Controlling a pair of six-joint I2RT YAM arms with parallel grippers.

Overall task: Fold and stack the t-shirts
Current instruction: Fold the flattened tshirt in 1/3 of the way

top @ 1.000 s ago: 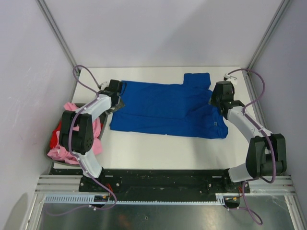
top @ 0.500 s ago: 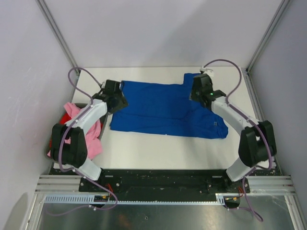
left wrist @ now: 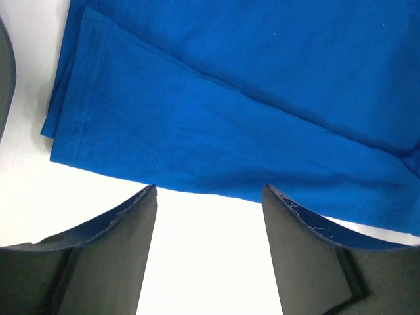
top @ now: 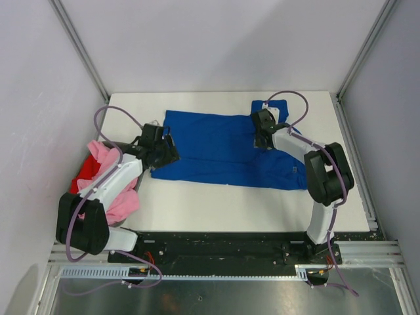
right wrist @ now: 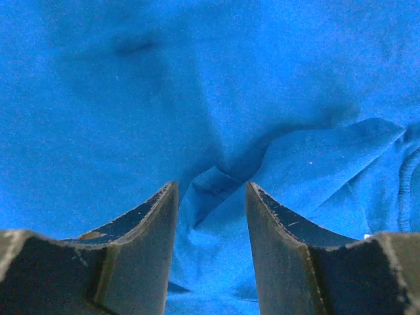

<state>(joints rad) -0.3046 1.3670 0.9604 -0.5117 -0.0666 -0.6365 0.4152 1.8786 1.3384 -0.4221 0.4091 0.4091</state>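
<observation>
1. The blue shirt (top: 216, 147) lies flat on the table (top: 216, 203).
2. The left claw (left wrist: 209, 197) is apart and holds nothing. The shirt's edge is just in front of it.
3. The right claw (right wrist: 210, 190) is apart too, over a small bump of cloth.
4. The step looks like grabbing the shirt to fold it.
5. Next, both claws must go down and pinch cloth.
6. The pink shirt (top: 126, 200) and red shirt (top: 82, 177) wait left of the left claw.

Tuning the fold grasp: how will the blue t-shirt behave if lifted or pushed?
The royal blue cloth t-shirt is probably floppy, since it lies flat with layers draped over each other; one pinch would let it sag. Likely light: its edge looks thin. Pushed, it would probably bunch; it puckers in the right wrist view.
</observation>
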